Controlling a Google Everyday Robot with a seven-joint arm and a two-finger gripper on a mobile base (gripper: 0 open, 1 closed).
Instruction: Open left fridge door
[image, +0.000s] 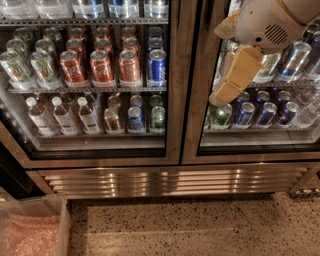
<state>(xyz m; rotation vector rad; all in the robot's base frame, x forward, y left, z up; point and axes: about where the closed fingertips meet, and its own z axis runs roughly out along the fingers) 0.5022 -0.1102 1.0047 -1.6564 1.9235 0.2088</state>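
Place: maybe a shop or a snack room.
Clue: big steel fridge (170, 181) with glass doors, rows of cans (102, 67) and bottles (62, 116).
Gripper (226, 91): up by the right door (192, 125).

Readable text: only logos on some cans in the camera view.
Red cans (102, 67): label print shows as white script, Coca-Cola legible.
Blue can (157, 67): lettering illegible.
Clear bottles (62, 117): labels unreadable.
Left fridge door (174, 100): steel frame carries no legible sign or number.
Gripper (222, 95): upper right, before the right door (196, 125) glass; no marking readable.
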